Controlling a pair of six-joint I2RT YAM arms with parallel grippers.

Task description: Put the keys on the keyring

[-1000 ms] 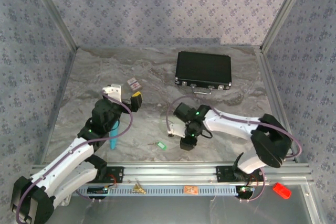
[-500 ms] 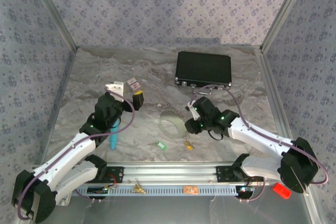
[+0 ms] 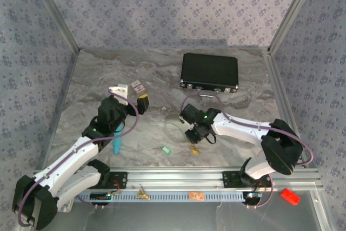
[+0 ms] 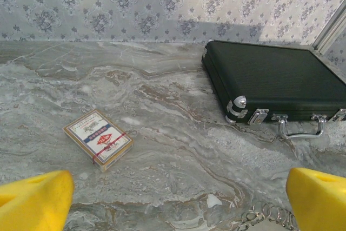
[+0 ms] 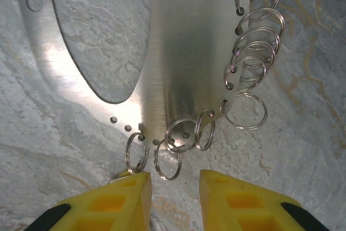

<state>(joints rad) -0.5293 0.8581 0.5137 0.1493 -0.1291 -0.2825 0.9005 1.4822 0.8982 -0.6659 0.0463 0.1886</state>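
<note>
The right claw [image 5: 174, 187] hung over the tabletop [image 3: 108, 68] at the rim of the keyring [image 5: 173, 68]. Its yellow fingers [image 5: 121, 204] were parted and nothing was clamped between them. A small split ring [image 5: 167, 160] on the rim lay just ahead of the gap. The yellow-gold key [image 3: 193, 149] was seen on the tabletop just beside that claw, and the green key [image 3: 166, 150] lay further left, both apart from the keyring. The left claw [image 4: 174, 201] was spread wide and empty, faced toward the card [image 4: 98, 138] and the black case [image 4: 275, 77].
</note>
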